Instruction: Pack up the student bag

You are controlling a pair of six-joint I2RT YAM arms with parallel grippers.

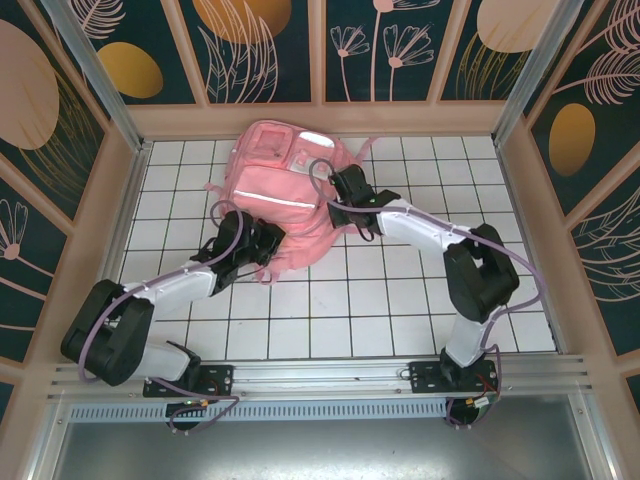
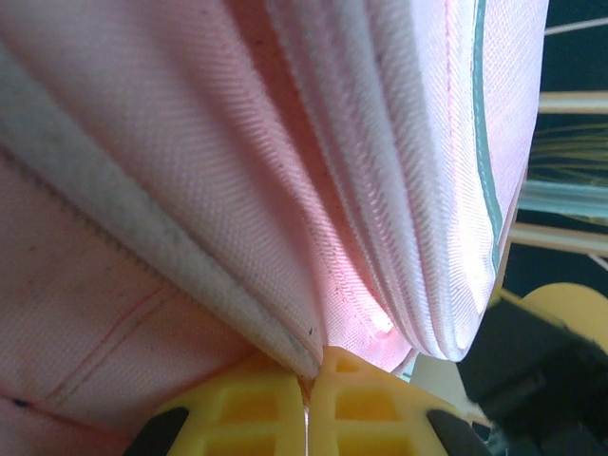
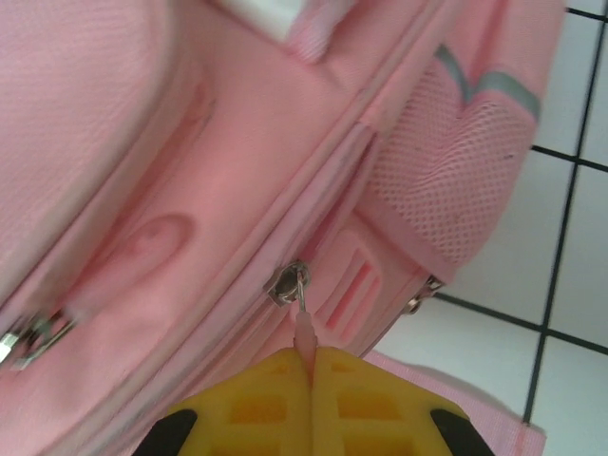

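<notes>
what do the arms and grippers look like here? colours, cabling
The left arm and right arm match: white links, chunky black joints, a lilac cable looping loosely along each. The left gripper and right gripper have yellow fingers moulded with square pockets. No legible markings.

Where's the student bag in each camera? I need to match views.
Top external: student bag lies upper centre on the white tiled table.
Left wrist: its pink folds span the frame, left gripper pinching them at bottom.
Right wrist: left and centre, right gripper clamping its zipper pull.
Shared landmark: the tiled table, top external and right wrist's right edge.
</notes>
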